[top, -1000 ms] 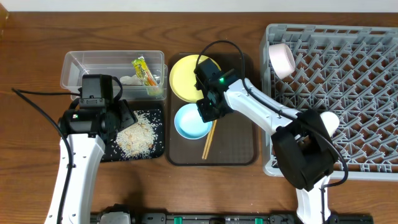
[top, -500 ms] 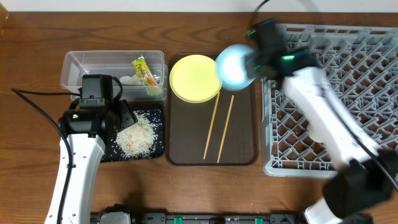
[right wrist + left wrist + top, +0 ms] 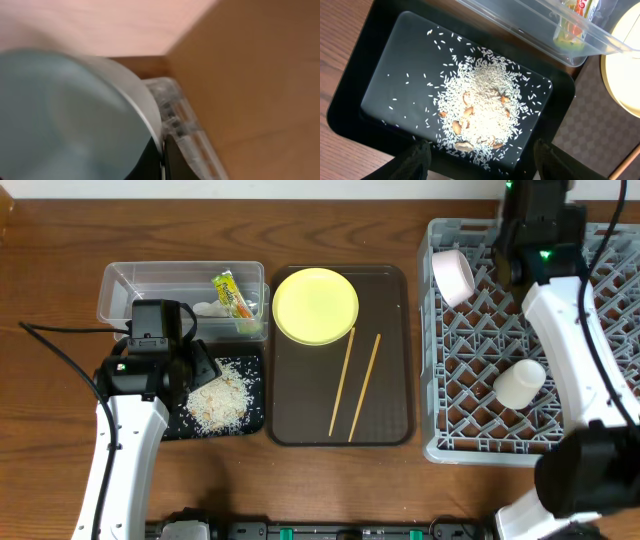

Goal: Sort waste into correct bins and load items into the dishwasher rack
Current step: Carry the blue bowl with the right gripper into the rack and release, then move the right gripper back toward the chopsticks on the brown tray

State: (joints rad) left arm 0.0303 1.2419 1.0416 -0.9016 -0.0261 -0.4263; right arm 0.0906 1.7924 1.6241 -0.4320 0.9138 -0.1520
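My right gripper (image 3: pixel 162 155) is shut on the rim of the light blue bowl (image 3: pixel 65 115). In the overhead view its arm (image 3: pixel 535 240) is over the back of the grey dishwasher rack (image 3: pixel 600 330), and the bowl is hidden there. A pale pink bowl (image 3: pixel 453 277) and a pale cup (image 3: pixel 519 383) sit in the rack. The yellow plate (image 3: pixel 315 305) and two chopsticks (image 3: pixel 342 380) lie on the brown tray (image 3: pixel 390 420). My left gripper (image 3: pixel 480 160) is open above the black tray (image 3: pixel 385 75) with rice scraps (image 3: pixel 485 110). The clear tub (image 3: pixel 130 290) holds the wrapper (image 3: pixel 232 295) and tissue (image 3: pixel 207 308).
The black tray (image 3: pixel 185 428) sits in front of the clear tub, left of the brown tray. The rack fills the right side. A black cable (image 3: pixel 60 355) trails left of my left arm. Bare wood table (image 3: pixel 300 490) runs along the front.
My right gripper lifted the light blue bowl off the brown tray and carried it right and back, over the rack. Both chopsticks now show. The left arm has not moved.
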